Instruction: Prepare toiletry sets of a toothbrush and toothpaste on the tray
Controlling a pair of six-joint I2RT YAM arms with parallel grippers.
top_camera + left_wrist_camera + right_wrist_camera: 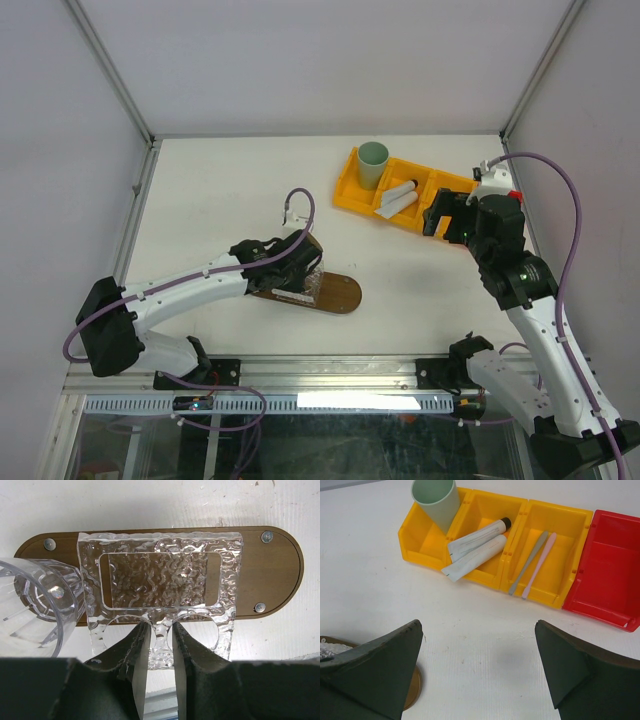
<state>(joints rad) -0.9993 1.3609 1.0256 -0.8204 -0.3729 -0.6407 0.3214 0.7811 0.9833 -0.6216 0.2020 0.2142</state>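
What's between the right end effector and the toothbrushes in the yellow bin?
Right wrist view: only bare white table, then the yellow bin's near wall, between the right end effector and the toothbrushes.

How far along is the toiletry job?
Done: no set on the tray, only a glass at its end. In hand: left gripper shut on a clear holder over it. Left: both tubes and both brushes, in the yellow bin; right gripper open, empty.
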